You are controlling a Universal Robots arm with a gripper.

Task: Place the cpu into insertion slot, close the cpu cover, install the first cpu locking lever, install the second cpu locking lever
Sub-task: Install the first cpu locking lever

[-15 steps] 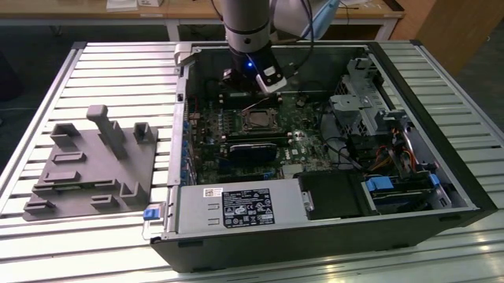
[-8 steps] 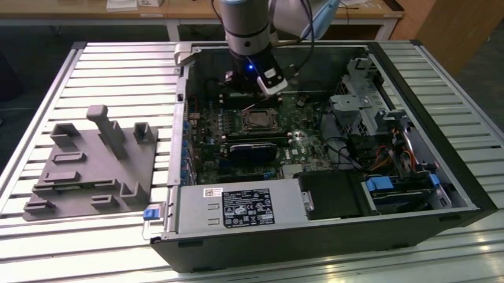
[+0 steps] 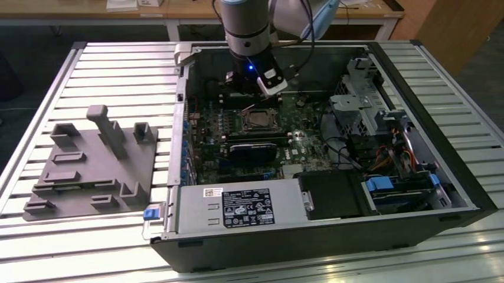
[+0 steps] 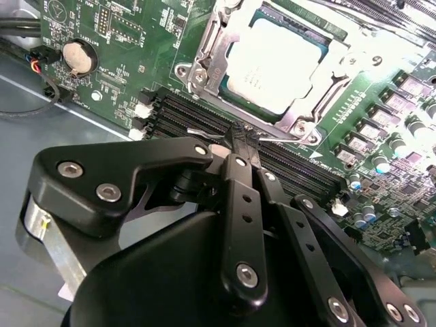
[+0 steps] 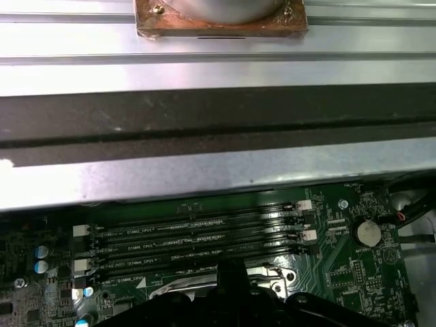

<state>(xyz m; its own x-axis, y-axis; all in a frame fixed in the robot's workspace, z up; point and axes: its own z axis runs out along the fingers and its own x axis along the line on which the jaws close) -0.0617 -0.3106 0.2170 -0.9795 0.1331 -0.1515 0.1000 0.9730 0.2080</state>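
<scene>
**Working the locking lever beside a seated cpu**

The cpu (image 4: pixel 276 61) lies flat in its socket on the green motherboard (image 4: pixel 102 27), and the cpu cover (image 4: pixel 212 51) appears to be folded down around it, its window framing the metal top. In the second wrist view the gripper (image 4: pixel 242 139) has its fingers drawn together at the tip. They look pinched on the thin wire locking lever (image 4: pixel 204 131), which runs along the socket's edge just beside the black memory slots (image 4: pixel 184 112).

The step in hand is judged to be a lever install. Done well, it needs a firm pinch on so slim a rod and a sweep that follows the lever's own hinge arc. The tips should stay off the memory slots and the cover frame. A slip could spring the wire loose.

In the exterior view the open computer case (image 3: pixel 315 236) lies on its side on a ribbed aluminium table (image 3: pixel 118 65). A grey fixture tray (image 3: pixel 87 171) sits well apart towards that view's left. A wooden desk (image 3: pixel 79 12) stands beyond the table.
</scene>
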